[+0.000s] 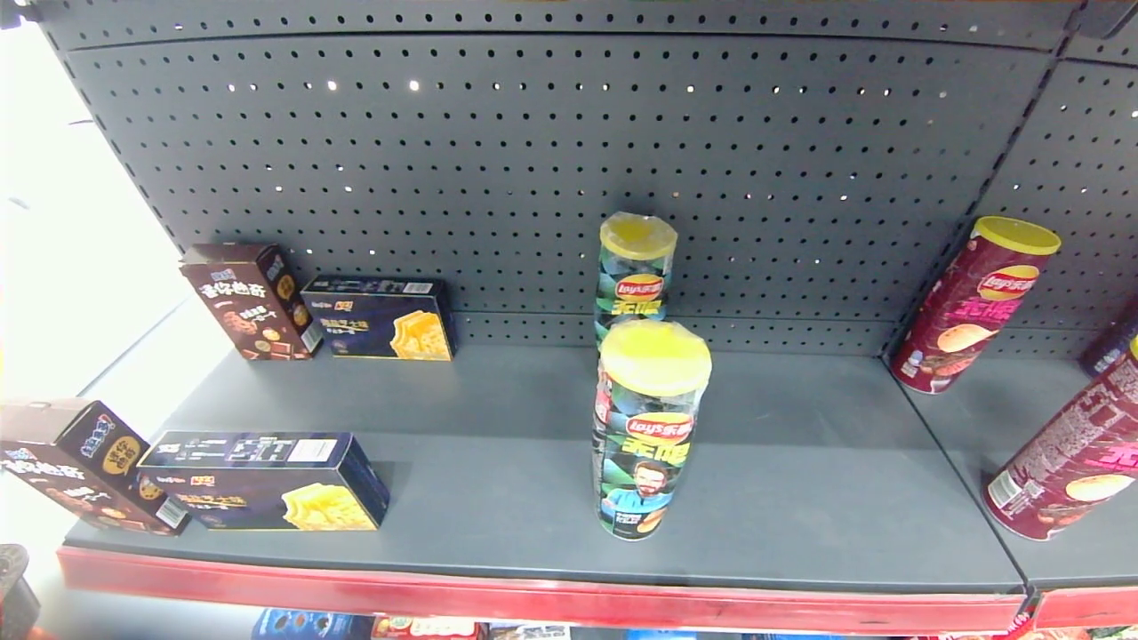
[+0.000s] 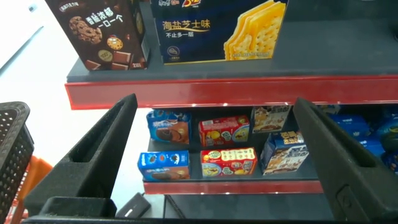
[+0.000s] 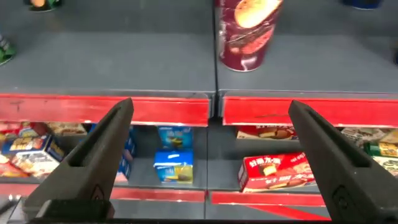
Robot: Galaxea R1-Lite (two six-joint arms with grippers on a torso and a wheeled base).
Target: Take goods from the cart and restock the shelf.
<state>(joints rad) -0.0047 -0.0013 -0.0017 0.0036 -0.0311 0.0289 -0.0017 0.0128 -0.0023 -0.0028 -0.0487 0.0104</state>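
Before the stocked shelf (image 1: 800,462), left gripper (image 2: 214,101), near a likely basket (image 2: 12,149), and right gripper (image 3: 211,104) hold jaws parted, empty.

Green chip can (image 1: 652,427) upright on shelf (image 1: 800,462) — twin can (image 1: 635,276) behind.

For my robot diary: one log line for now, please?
left gripper: open | right gripper: open | shelf: front chip can, back chip can upright
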